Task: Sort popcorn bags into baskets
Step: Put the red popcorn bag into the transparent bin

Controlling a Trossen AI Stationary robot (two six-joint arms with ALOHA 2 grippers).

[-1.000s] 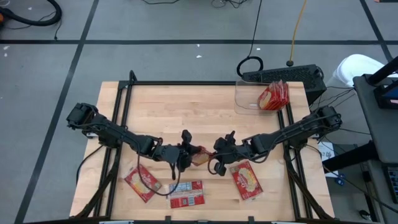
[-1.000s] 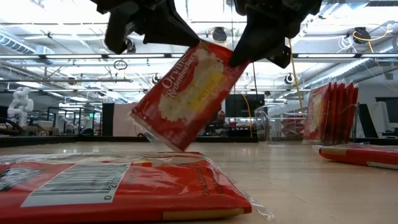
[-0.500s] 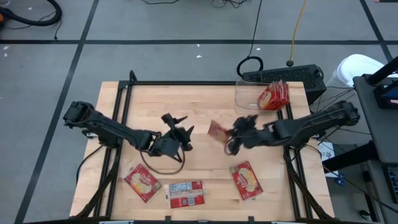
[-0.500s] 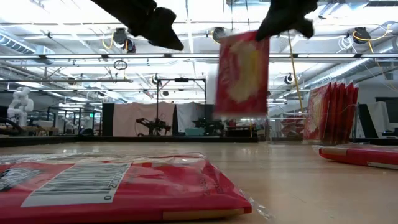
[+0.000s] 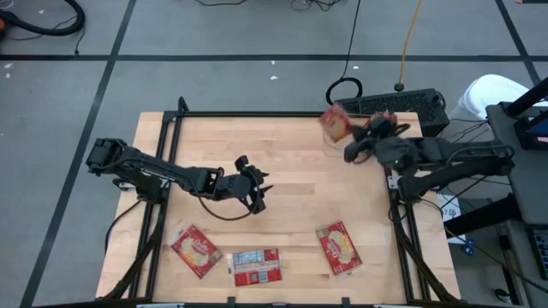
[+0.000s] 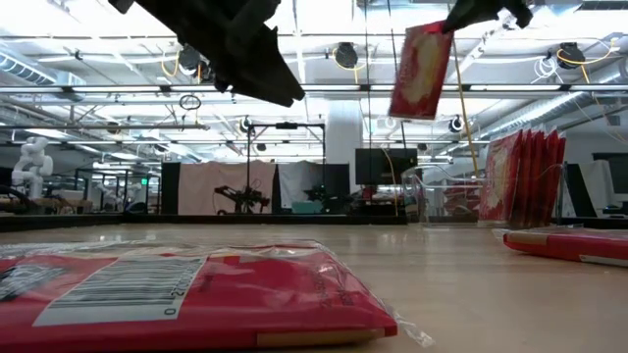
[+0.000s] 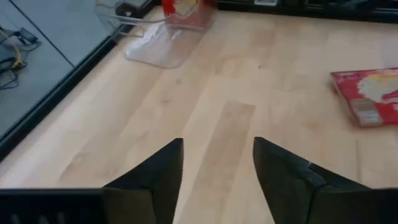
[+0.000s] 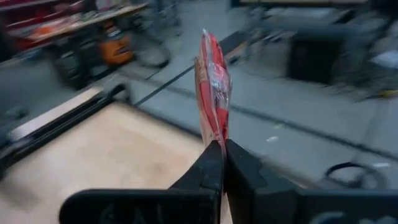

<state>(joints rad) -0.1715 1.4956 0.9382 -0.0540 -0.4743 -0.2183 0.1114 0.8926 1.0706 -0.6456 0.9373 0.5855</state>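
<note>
My right end effector (image 5: 353, 147) is pinched tight on one popcorn bag (image 5: 336, 124), gripping it by an upper edge so the packet hangs down from the fingers (image 8: 214, 165) — held in the air at the far right part of the surface (image 5: 282, 154), by the left side of the clear bin (image 7: 155, 37). From table height the held bag (image 6: 420, 69) hangs high, above and left of the bin's packets.

The bin sits at the far right corner of the surface with several red bags (image 6: 525, 186) standing on edge inside it.

My left end effector (image 5: 257, 188) hovers over the middle of the surface with its fingers (image 7: 152, 180) parted and nothing between them — only bare wood shows through the gap.

Three more bags lie flat along the near edge:
- one at the near left (image 5: 196, 251), picture side up;
- one in the near middle (image 5: 257, 267), showing its pale label panel with a barcode;
- one at the near right (image 5: 338, 248), picture side up.

All three are well apart from both end effectors.
</note>
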